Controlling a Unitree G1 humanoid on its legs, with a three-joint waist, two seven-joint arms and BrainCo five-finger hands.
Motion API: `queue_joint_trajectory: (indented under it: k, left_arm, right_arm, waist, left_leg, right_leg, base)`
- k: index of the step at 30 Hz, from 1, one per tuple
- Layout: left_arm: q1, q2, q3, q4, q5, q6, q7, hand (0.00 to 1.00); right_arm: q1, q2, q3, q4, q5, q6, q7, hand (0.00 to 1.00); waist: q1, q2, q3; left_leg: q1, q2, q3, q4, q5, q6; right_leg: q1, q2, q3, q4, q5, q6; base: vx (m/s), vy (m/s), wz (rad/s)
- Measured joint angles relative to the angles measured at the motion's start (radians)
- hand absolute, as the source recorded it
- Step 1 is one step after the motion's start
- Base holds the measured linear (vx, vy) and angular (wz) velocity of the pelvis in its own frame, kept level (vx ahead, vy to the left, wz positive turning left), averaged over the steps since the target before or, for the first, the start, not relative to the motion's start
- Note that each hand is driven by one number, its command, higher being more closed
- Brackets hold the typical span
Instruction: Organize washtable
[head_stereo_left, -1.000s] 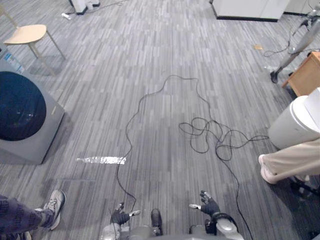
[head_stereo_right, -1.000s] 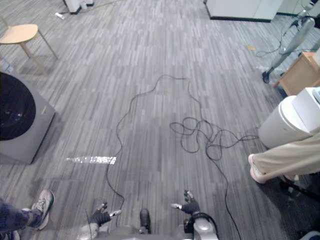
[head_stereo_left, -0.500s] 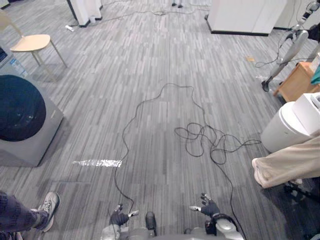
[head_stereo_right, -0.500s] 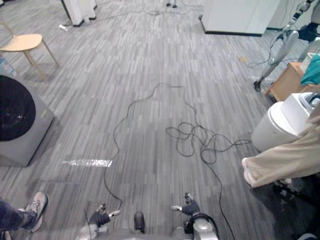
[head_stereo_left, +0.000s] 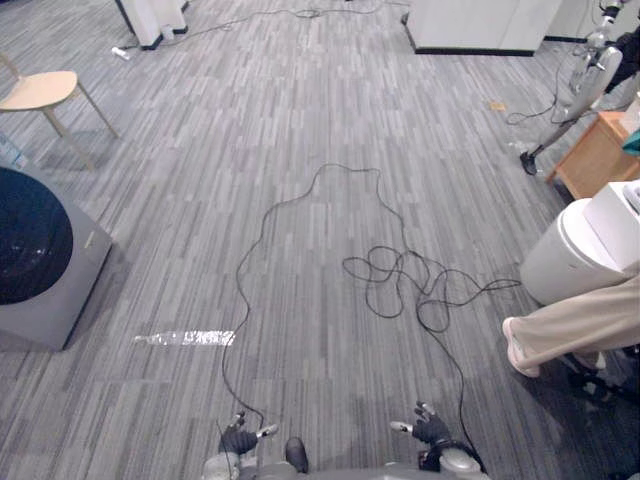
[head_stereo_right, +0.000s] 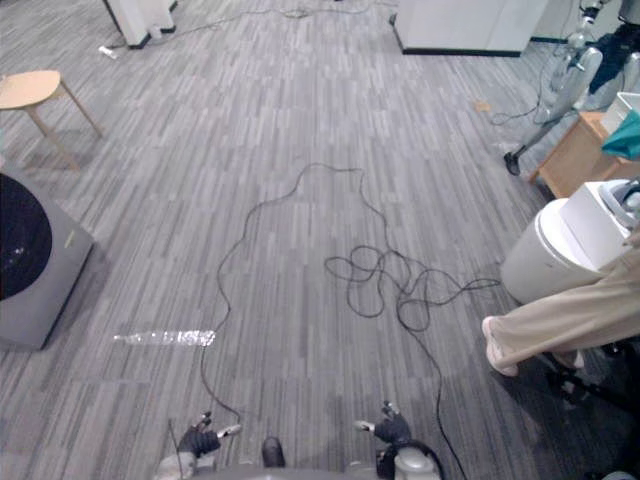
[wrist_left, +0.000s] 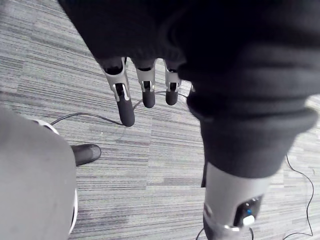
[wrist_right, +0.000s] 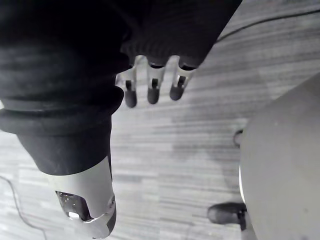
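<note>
Your left robot hand (head_stereo_left: 238, 438) and right robot hand (head_stereo_left: 432, 430) hang open, empty; white bin (head_stereo_left: 565, 258) at right hides its contents.

We see a light wooden table (head_stereo_right: 572, 158) just behind the white round bin (head_stereo_right: 540, 255), standing on the grey floor and mostly cut off. A teal cloth (head_stereo_right: 624, 133) shows bunched at its top, above the bin.
</note>
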Motion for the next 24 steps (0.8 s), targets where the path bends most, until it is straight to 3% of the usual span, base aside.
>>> queue_joint_trajectory:
  k: [5, 8, 10, 12, 14, 18, 19, 21, 24]
  left_arm:
    - [0.000, 0.000, 0.002, 0.004, -0.022, 0.001, 0.003, 0.00]
    - [-0.001, 0.005, 0.012, 0.001, -0.032, 0.005, 0.002, 0.00]
    - [-0.002, 0.011, 0.016, -0.001, -0.039, 0.006, 0.002, 0.00]
    - [-0.008, 0.004, 0.019, 0.000, -0.052, 0.010, 0.006, 0.00]
    - [-0.012, 0.005, 0.020, -0.001, -0.056, 0.016, 0.008, 0.00]
    - [-0.026, 0.008, 0.021, 0.014, -0.057, 0.020, 0.011, 0.00]
    - [-0.028, 0.006, 0.020, 0.021, -0.057, 0.020, 0.011, 0.00]
    - [-0.027, 0.003, 0.023, 0.021, -0.056, 0.020, 0.010, 0.00]
    - [-0.020, -0.005, 0.070, 0.020, -0.056, 0.019, 0.011, 0.00]
  right_arm:
    - [0.004, 0.001, -0.006, 0.000, 0.021, 0.007, -0.002, 0.00]
    - [-0.011, 0.010, -0.021, -0.002, 0.022, 0.008, -0.002, 0.00]
    - [-0.001, 0.007, -0.027, -0.008, 0.022, 0.009, -0.002, 0.00]
    - [0.001, 0.004, -0.036, -0.056, 0.031, 0.009, 0.001, 0.00]
    - [0.011, 0.000, -0.035, -0.066, 0.030, 0.008, 0.000, 0.00]
    - [0.010, -0.001, -0.019, -0.076, 0.034, 0.004, 0.000, 0.00]
    - [0.010, 0.000, -0.018, -0.078, 0.039, 0.001, 0.001, 0.00]
    - [0.010, 0.002, -0.019, -0.077, 0.041, 0.000, 0.000, 0.00]
    - [0.017, 0.002, -0.021, -0.083, 0.040, 0.000, -0.001, 0.00]
  waist:
    - [0.002, 0.000, 0.002]
    - [0.010, -0.011, 0.006]
    - [0.007, -0.030, 0.016]
    - [0.003, -0.014, 0.042]
    - [0.004, -0.007, 0.050]
    - [0.003, -0.009, 0.052]
    - [-0.005, -0.008, 0.052]
    - [-0.007, -0.009, 0.052]
    - [-0.010, -0.009, 0.051]
  left_leg:
    - [0.002, 0.002, 0.027, -0.003, -0.015, -0.018]
    - [-0.013, -0.018, 0.040, 0.000, -0.052, 0.003]
    - [-0.006, -0.050, 0.047, 0.000, -0.075, 0.025]
    - [0.028, -0.066, 0.023, -0.005, -0.092, 0.050]
    - [0.055, -0.056, -0.002, -0.004, -0.104, 0.068]
    - [0.061, -0.010, -0.055, 0.001, -0.120, 0.062]
    - [0.064, -0.002, -0.082, 0.002, -0.131, 0.042]
    - [0.060, -0.003, -0.119, 0.054, -0.177, 0.010]
    - [0.064, 0.006, -0.173, 0.177, -0.268, -0.036]
  right_leg:
    - [-0.007, 0.000, 0.018, -0.013, 0.000, 0.000]
    - [-0.061, -0.024, 0.017, 0.046, -0.045, 0.028]
    - [-0.107, -0.074, 0.011, 0.175, -0.108, 0.080]
    - [-0.251, -0.107, 0.018, 0.517, -0.090, 0.096]
    - [-0.309, -0.104, 0.017, 0.615, -0.107, 0.063]
    - [-0.422, -0.066, -0.062, 0.488, -0.119, 0.062]
    - [-0.438, -0.049, -0.065, 0.372, -0.078, 0.057]
    - [-0.430, -0.042, -0.055, 0.287, -0.019, 0.028]
    - [-0.380, -0.039, -0.080, 0.287, -0.006, 0.006]
  base:
    - [-0.06, -0.025, -0.18]
    - [-0.08, 0.048, -0.21]
    - [-0.03, 0.073, 0.08]
    - [-0.02, 0.116, 0.23]
    - [0.09, 0.113, 0.39]
    - [0.20, 0.048, 0.37]
    - [0.28, -0.043, 0.52]
    - [0.38, -0.105, 0.75]
    - [0.35, -0.143, 0.76]
